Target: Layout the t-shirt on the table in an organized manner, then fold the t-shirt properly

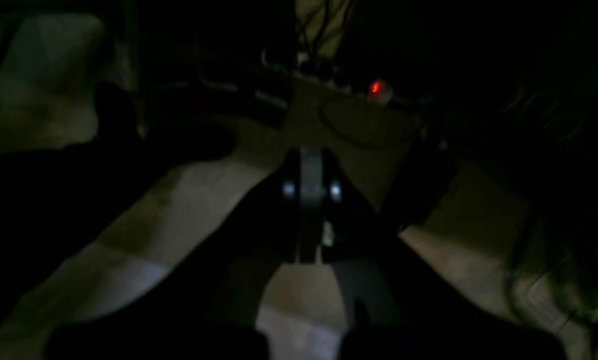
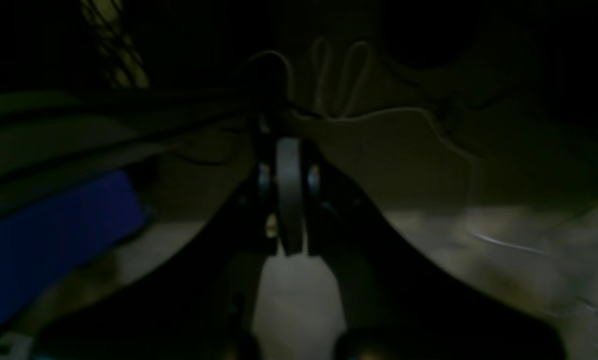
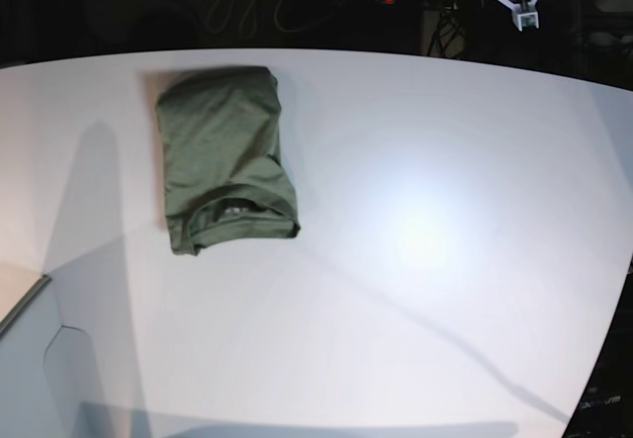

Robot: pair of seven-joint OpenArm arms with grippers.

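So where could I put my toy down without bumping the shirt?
Nearly anywhere. The t-shirt lies folded near the far left part of the table. The bare room is everything to its right, out to the curved right edge, and the wide strip between the shirt and the near edge. Only the narrow bit behind the shirt is tight.

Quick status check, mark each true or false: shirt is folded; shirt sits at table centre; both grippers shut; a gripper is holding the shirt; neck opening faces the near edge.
1. The t-shirt is folded into a compact bundle. True.
2. It lies at the centre of the table. False: it lies at the far left in the base view.
3. The left gripper and right gripper are shut. True.
4. A gripper holds the shirt. False: neither touches it.
5. The neck opening faces the near edge. True.
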